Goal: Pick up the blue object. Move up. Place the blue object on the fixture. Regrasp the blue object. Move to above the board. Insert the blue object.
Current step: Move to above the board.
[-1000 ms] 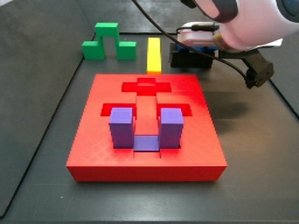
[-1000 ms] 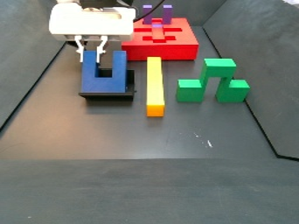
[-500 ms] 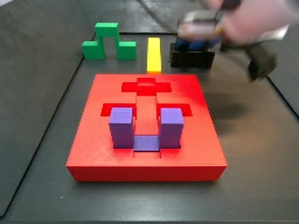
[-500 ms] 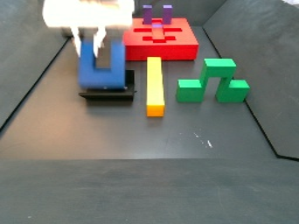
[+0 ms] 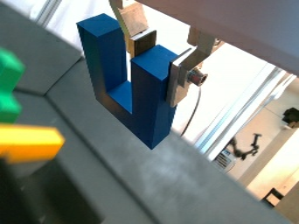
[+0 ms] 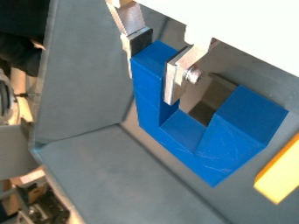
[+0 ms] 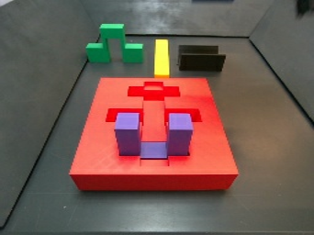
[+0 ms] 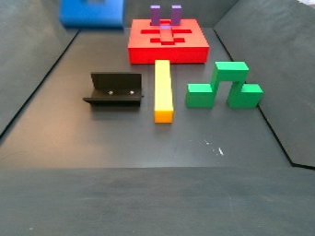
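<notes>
My gripper [image 5: 162, 61] is shut on one prong of the dark blue U-shaped object [image 5: 128, 87], with a silver finger on each side of that prong. Both wrist views show this grip [image 6: 158, 61], and the blue object [image 6: 193, 131] hangs clear of the floor. In a side view the blue object [image 8: 92, 11] is a blur at the upper edge, high above the black fixture [image 8: 113, 90], which stands empty. The fixture [image 7: 203, 60] also shows empty behind the red board [image 7: 153, 170]. The gripper itself is out of frame in both side views.
A purple U-shaped block [image 7: 153, 133] sits in the board's near recess, and a cross-shaped cut-out [image 7: 153, 90] lies behind it. A yellow bar [image 8: 161, 89] lies beside the fixture. A green stepped block [image 8: 226, 85] stands beyond the bar. Dark walls surround the floor.
The gripper has risen from the fixture with the blue object in it and left the side frames. The fixture is now empty.
</notes>
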Controlling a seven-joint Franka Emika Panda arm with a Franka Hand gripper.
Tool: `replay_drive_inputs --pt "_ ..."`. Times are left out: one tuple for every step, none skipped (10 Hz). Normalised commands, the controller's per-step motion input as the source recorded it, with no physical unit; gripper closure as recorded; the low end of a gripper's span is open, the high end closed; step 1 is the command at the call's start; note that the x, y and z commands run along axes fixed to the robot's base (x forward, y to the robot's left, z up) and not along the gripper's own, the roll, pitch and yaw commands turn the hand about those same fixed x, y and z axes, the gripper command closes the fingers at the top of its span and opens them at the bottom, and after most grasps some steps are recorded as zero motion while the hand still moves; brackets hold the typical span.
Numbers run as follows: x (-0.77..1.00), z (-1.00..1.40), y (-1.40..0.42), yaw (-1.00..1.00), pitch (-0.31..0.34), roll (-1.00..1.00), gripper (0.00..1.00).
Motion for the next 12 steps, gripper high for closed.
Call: replay_drive_inputs --pt "-0.01 0.95 -0.03 -0.01 0.095 -0.01 1.00" --pt "0.01 0.59 -0.02 0.00 0.104 0.00 1.00" --pt "0.03 0.28 -0.02 0.03 0.118 0.00 1.00" --pt "0.03 0.21 -0.02 0.04 0.122 0.00 1.00" --pt "-1.31 0.30 -1.40 -0.01 0.115 -1.00 1.00" --pt "-1.33 0.30 -1.40 0.00 0.094 -1.00 1.00" --pt "-1.40 0.29 -1.35 0.01 0.067 -1.00 1.00" --pt "-1.40 0.26 -1.31 0.02 0.063 -1.00 1.00" --pt "-1.40 0.27 -1.30 0.02 0.059 -1.00 1.00" --pt "-1.40 0.27 -1.30 0.03 0.057 -1.00 1.00" --pt "-0.68 0.11 -0.57 0.04 0.044 -1.00 1.00" --pt "-0.44 0.05 -0.34 0.04 0.045 -1.00 1.00"
